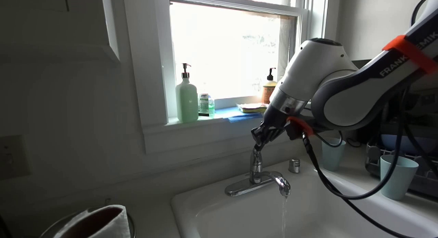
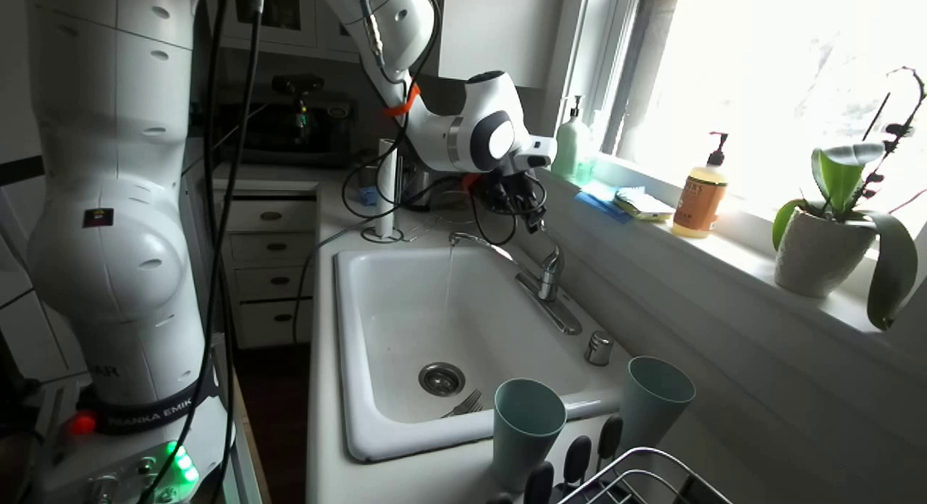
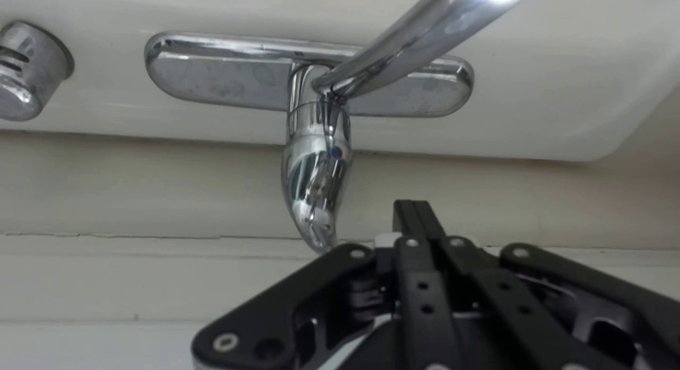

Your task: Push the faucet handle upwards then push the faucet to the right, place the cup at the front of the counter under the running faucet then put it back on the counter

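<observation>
Gripper (image 3: 414,204): jaws fully together, holding nothing. It is positioned just beside the upper end of the faucet handle (image 3: 317,173); contact between the two cannot be confirmed.

The faucet (image 1: 256,178) is running. A thin stream of water (image 1: 283,214), visible in both exterior views, falls into the sink basin (image 2: 395,308). The basin also contains a fork (image 2: 467,402), partly hidden by the near rim and lying just beside the drain (image 2: 442,379).

The cup (image 1: 401,181) stands upright on the worktop (image 2: 420,479), to the right of the sink basin in an exterior view. A second cup (image 1: 332,159) stands upright on the far side of it. Both are pale blue-green, with mouths facing up. The bottoms of both cups are hidden in every view; their contents cannot be determined. A blue, bowl-shaped item (image 1: 390,144), dimly lit, sits in the dish rack (image 1: 424,183) beside the cups.

Containers on the window sill (image 2: 746,263), from far to near in an exterior view: green pump bottle (image 2: 572,148); small bottle (image 2: 585,171) with green liquid; orange-labeled pump bottle (image 2: 701,203) with yellowish contents; pot (image 2: 822,254) holding a plant (image 2: 836,178).
</observation>
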Action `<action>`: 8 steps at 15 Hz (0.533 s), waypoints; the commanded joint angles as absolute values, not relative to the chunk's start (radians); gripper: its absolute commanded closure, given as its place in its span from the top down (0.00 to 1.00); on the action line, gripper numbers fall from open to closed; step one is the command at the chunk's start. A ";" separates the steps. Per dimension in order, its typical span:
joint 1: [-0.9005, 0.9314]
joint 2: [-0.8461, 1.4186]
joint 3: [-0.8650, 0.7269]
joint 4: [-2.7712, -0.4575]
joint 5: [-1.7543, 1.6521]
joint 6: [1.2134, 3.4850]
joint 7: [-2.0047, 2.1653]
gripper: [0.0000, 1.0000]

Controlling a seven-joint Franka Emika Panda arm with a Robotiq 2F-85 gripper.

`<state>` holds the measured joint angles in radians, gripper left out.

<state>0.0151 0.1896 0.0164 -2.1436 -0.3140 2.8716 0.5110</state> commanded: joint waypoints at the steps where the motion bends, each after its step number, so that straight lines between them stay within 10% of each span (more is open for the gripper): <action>1: 0.037 0.168 0.033 -2.142 -0.149 2.751 0.413 0.21; 8: 0.045 0.122 0.039 -2.135 -0.007 2.628 0.302 0.66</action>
